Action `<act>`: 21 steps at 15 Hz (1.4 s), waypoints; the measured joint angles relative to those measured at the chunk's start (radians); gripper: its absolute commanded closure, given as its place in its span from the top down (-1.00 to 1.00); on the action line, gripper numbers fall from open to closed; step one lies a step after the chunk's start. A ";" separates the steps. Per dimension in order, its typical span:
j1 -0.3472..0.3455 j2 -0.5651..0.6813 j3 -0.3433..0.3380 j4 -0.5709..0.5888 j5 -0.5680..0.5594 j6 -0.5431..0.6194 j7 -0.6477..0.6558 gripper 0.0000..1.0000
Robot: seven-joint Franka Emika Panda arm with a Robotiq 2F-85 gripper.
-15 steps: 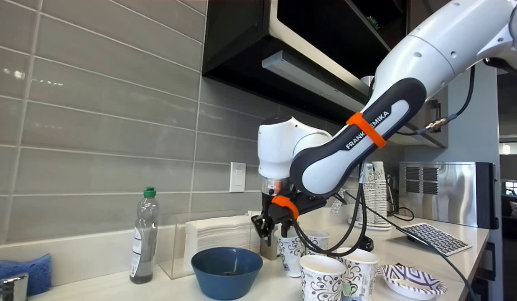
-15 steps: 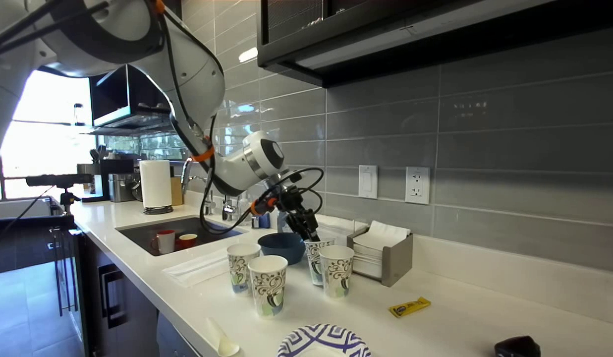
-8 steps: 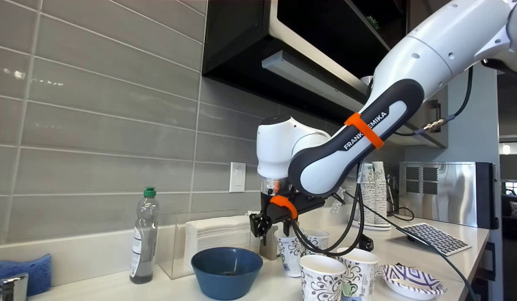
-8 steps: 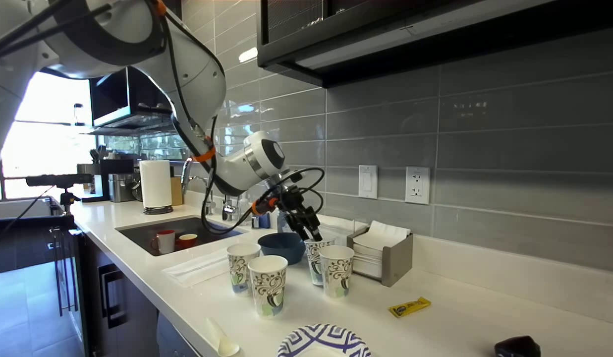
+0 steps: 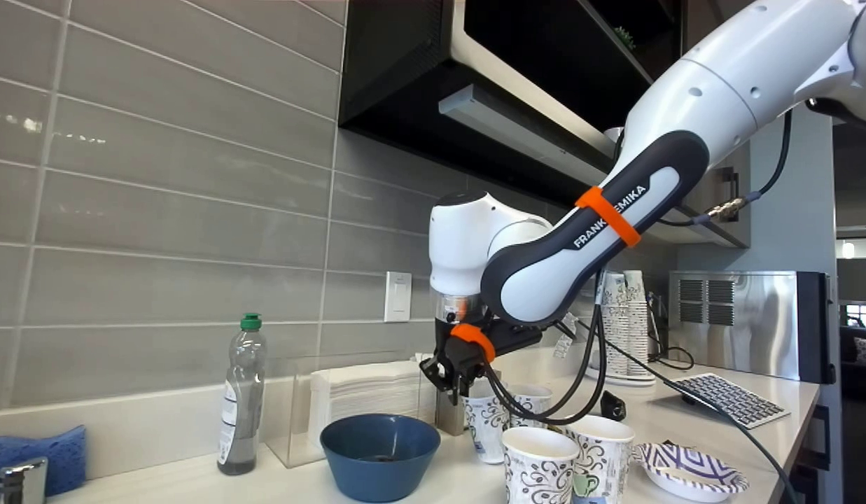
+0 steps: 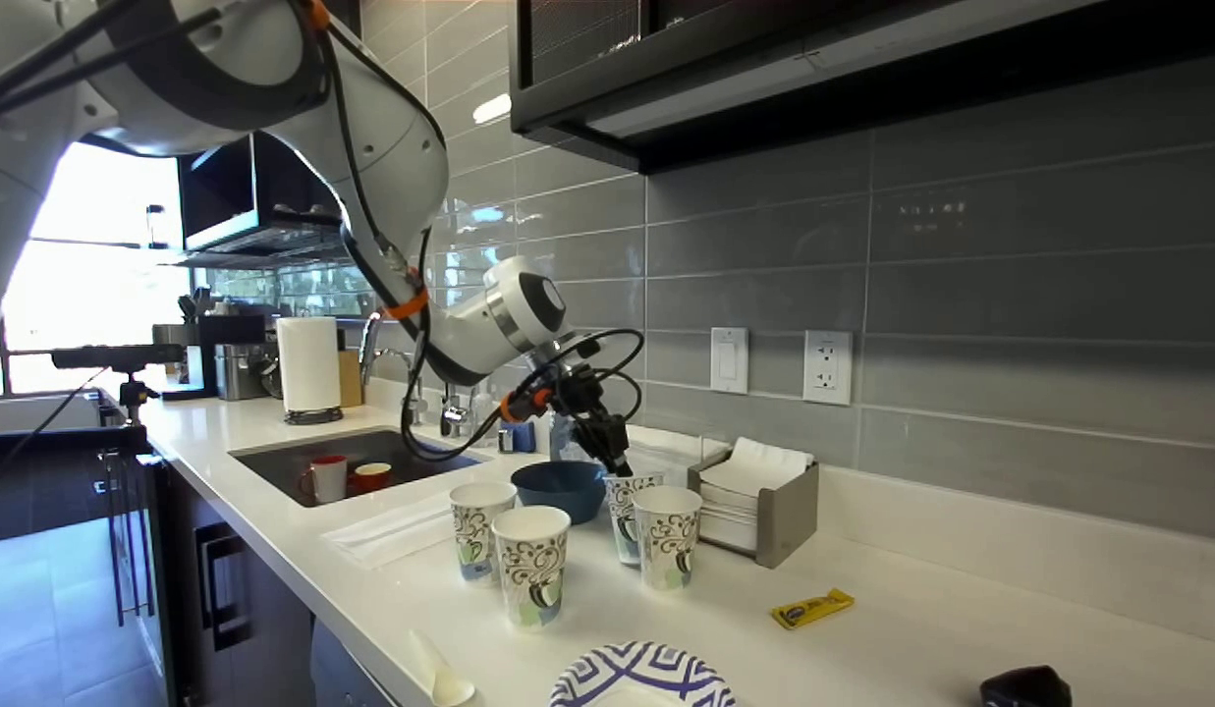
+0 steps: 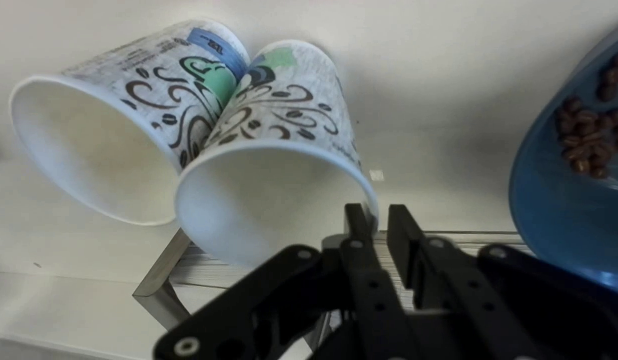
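The gripper (image 7: 378, 218) has narrowed about the rim of a paper cup (image 7: 284, 120)

About half open half a second ago, its fingers now stand nearly together; one is inside the cup, the other outside, with a thin slit showing; whether they clamp the rim I cannot tell. The step in hand looks like taking the cup by its rim; the next move seems to call for a soft, even pinch, since paper walls would buckle. The cup stands toward the back edge of the counter (image 6: 882, 673), touching or all but touching a second cup (image 7: 179, 90); near its other side, apart, is a blue bowl (image 5: 380, 476) holding brown bean-like pieces (image 7: 588, 140); by the back edge is a napkin holder (image 6: 794, 520); farther, toward the front edge, stand two more cups (image 6: 533, 570) and a patterned plate (image 6: 656, 656).
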 measured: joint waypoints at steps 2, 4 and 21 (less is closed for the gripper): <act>0.000 0.000 0.000 0.004 0.000 0.000 0.000 -1.00; 0.000 0.000 0.000 0.009 0.001 0.000 0.000 -0.98; -0.005 -0.003 -0.011 0.016 0.080 0.001 0.026 -0.99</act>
